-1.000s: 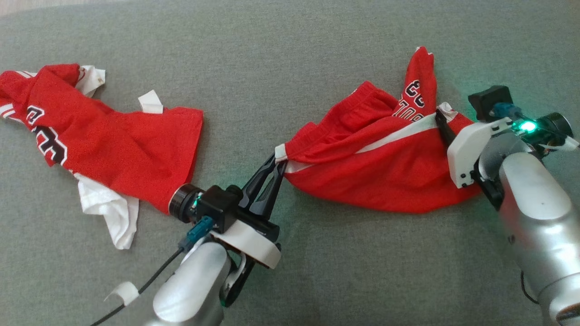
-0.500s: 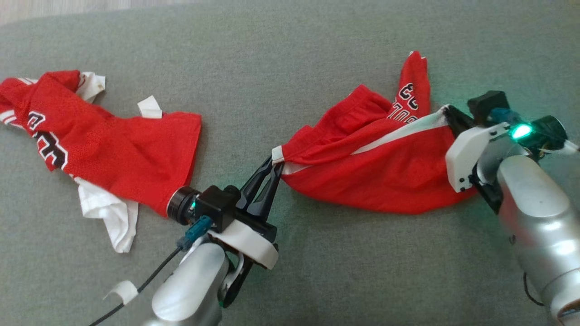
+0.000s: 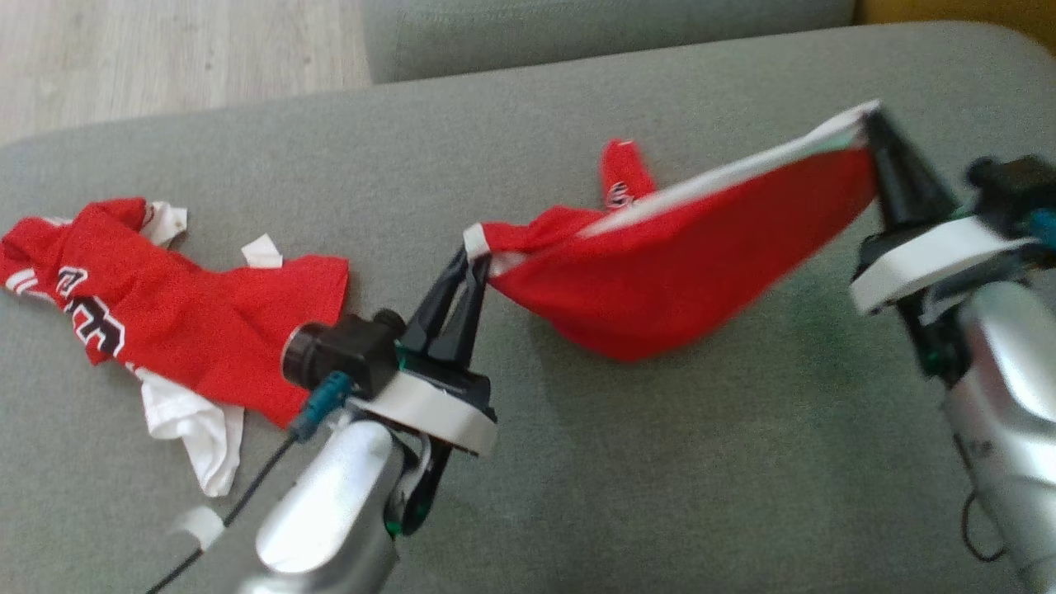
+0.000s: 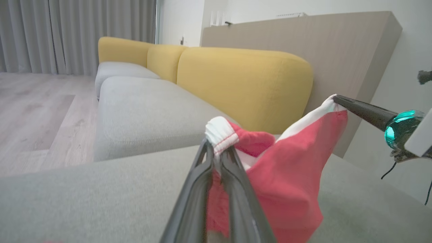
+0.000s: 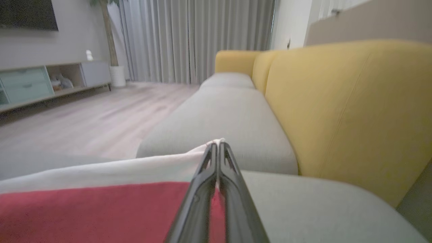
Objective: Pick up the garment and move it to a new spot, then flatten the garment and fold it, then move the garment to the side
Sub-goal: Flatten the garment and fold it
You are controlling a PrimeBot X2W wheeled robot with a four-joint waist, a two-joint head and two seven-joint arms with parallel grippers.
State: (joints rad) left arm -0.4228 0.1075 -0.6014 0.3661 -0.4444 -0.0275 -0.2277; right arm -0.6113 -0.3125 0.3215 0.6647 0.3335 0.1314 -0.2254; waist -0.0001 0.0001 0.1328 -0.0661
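The garment (image 3: 668,268) is red with white trim and hangs stretched between both grippers above the grey sofa seat (image 3: 660,462). My left gripper (image 3: 472,256) is shut on its white-edged left corner, seen close in the left wrist view as a bunched hem (image 4: 221,135) between the fingers. My right gripper (image 3: 868,124) is shut on the raised right corner, higher than the left. In the right wrist view the white trim (image 5: 111,170) runs left from the closed fingertips (image 5: 216,145). A narrow red part with lettering (image 3: 623,177) droops behind.
A second red and white garment (image 3: 173,305) lies crumpled on the seat at the left. Yellow backrest cushions (image 4: 243,84) stand beyond the seat. Wooden floor (image 3: 165,58) lies past the sofa's far edge.
The right gripper closed on the garment's right corner and rose, lifting the cloth off the seat. The left gripper rose a little too. The head camera tilted, bringing floor into view.
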